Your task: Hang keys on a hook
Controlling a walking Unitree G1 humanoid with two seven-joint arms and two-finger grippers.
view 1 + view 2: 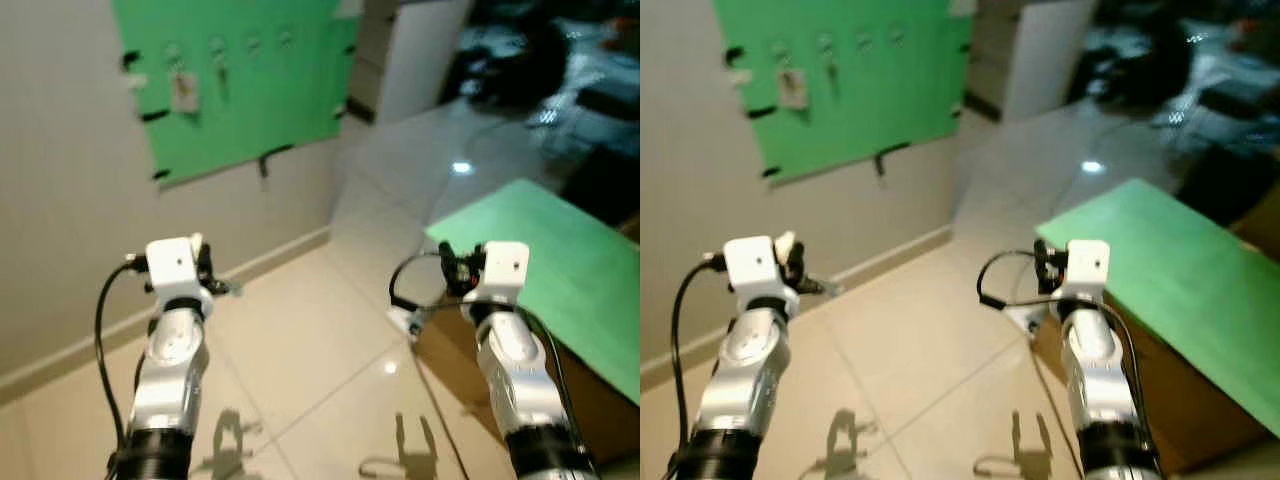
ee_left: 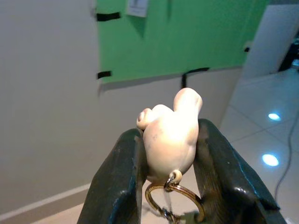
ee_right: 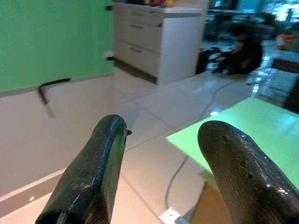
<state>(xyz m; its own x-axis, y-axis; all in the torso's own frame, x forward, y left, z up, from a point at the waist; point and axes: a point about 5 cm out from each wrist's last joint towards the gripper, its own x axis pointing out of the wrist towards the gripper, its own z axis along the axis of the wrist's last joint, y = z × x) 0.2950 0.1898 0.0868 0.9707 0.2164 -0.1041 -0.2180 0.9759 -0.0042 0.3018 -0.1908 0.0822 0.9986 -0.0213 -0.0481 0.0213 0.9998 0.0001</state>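
Note:
My left gripper (image 2: 170, 154) is shut on a cream-coloured keychain figure (image 2: 169, 133), and a brass key ring (image 2: 174, 199) hangs below it. In the eye views that gripper (image 1: 205, 268) is raised in front of the wall, well short of it. A green board (image 1: 235, 75) is taped to the wall up ahead, with a row of small hooks (image 1: 217, 46) near its top. A white tag (image 1: 184, 92) hangs from one of the hooks. My right gripper (image 3: 163, 154) is open with nothing between its fingers, and it is held over the floor beside a green-topped box (image 1: 545, 270).
The box on the right has brown sides (image 1: 470, 370) and stands close to my right arm. A black cable (image 1: 500, 125) trails across the tiled floor (image 1: 320, 350). A white cabinet (image 3: 154, 37) stands beyond the board, with a person (image 3: 240, 49) sitting on the floor further back.

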